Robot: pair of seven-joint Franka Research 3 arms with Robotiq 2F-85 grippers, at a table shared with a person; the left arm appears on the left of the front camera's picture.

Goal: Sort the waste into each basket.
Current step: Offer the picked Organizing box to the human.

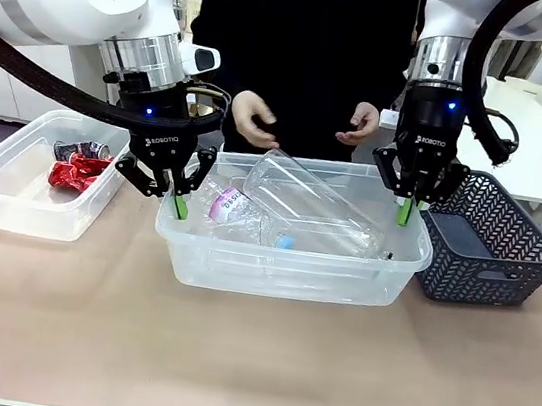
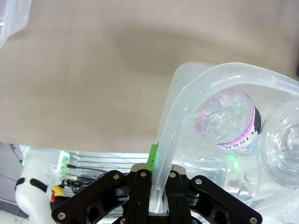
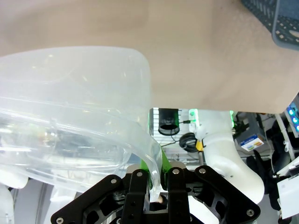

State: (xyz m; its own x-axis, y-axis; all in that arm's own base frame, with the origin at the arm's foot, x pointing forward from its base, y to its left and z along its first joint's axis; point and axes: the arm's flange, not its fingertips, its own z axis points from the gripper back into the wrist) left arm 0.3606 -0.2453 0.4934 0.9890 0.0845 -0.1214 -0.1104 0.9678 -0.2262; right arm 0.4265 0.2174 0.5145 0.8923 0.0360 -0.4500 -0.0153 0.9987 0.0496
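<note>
While clear plastic bottles [image 1: 301,207] lie heaped inside the large clear rectangular plastic tub [image 1: 287,266] at the middle of the tan worktop [image 1: 250,352], the left tool [image 1: 179,198] pinches the tub's left rim and the right tool [image 1: 404,210] pinches its right rim. Crushed red and silver cans [image 1: 76,168] sit in the smaller clear tub [image 1: 28,204] on the left; a dark grey woven basket [image 1: 492,244] stands just right. The person's hands [image 1: 254,120] hover behind.

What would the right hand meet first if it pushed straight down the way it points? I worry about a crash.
The right hand is already shut on the rim of the middle clear tub; straight down, it would probably meet the tan table next, though depth is unclear.
</note>
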